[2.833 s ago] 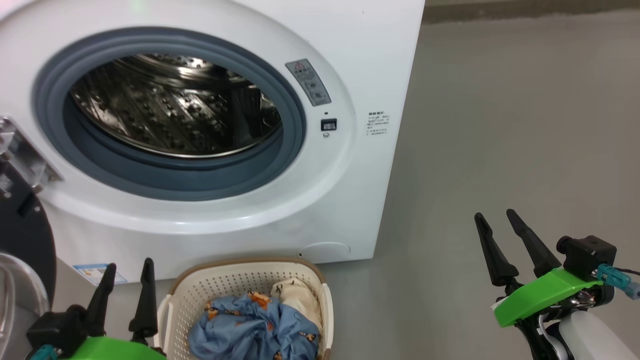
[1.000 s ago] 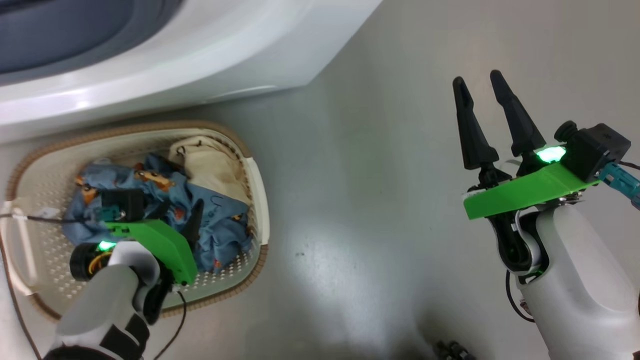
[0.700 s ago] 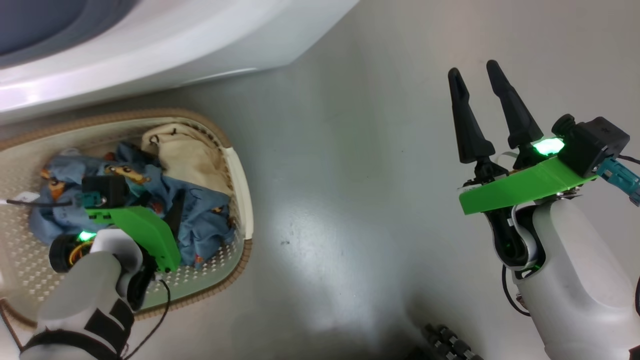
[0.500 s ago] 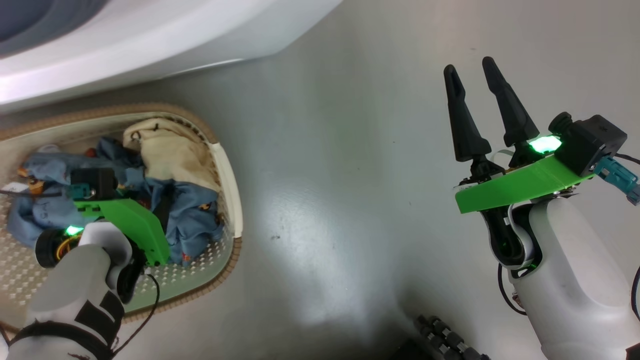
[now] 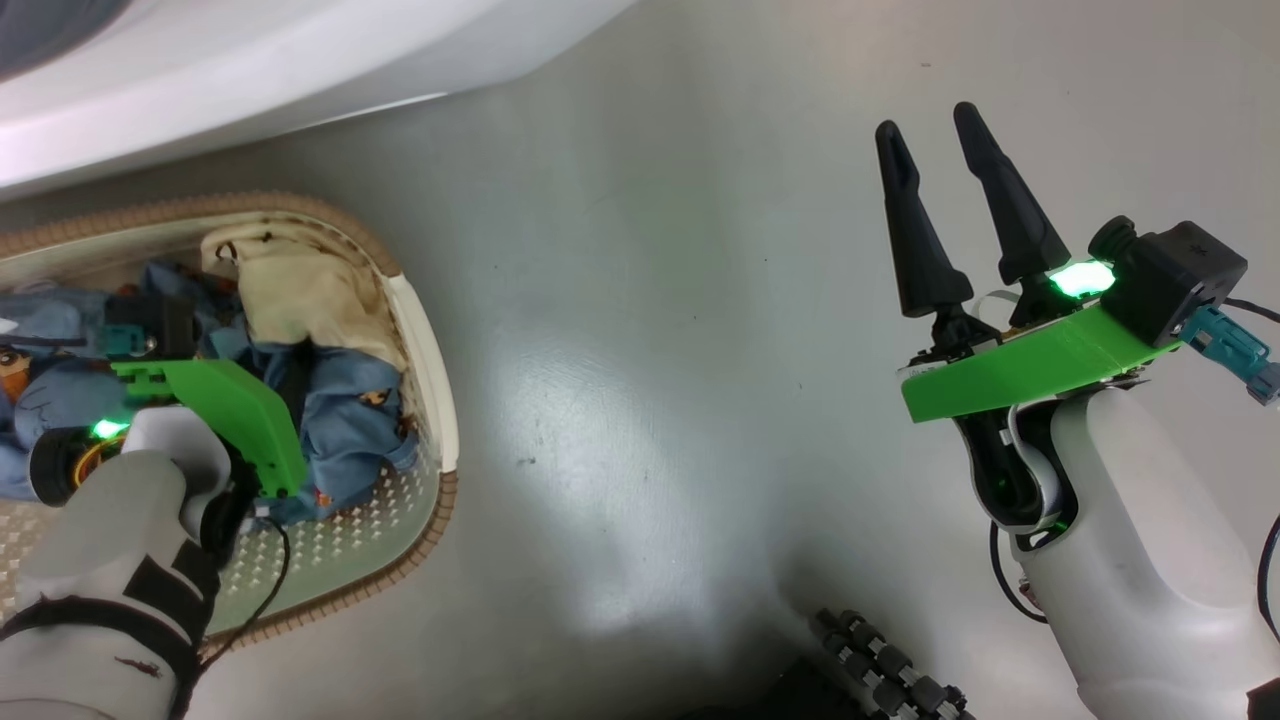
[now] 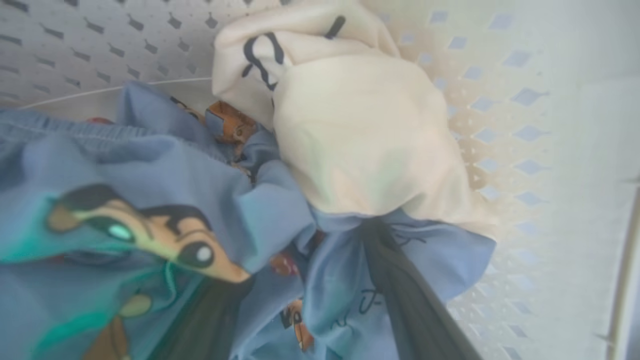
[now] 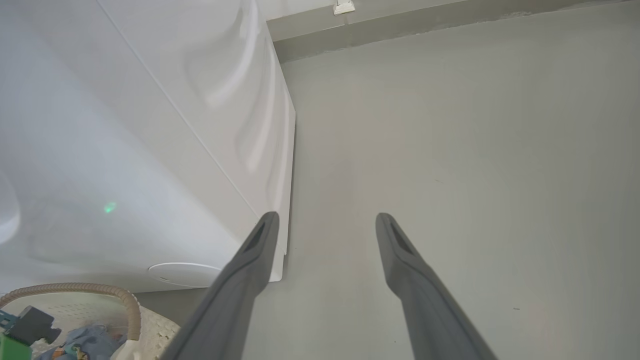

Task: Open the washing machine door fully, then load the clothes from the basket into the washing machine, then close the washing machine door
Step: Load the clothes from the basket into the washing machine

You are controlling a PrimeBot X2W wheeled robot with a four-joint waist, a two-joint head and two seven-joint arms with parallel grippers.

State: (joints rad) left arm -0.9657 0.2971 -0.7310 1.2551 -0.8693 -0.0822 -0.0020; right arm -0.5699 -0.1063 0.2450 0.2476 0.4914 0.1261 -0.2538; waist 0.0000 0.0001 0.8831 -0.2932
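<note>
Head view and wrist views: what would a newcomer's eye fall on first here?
First, the left claw, open, its dark fingers pushed in among the blue bear-print clothes beside a cream cloth in the basket, at the head view's left. Next, the right claw, open and empty over the grey floor at the right, with its bright green mount. The white washing machine crosses the upper left corner.
</note>
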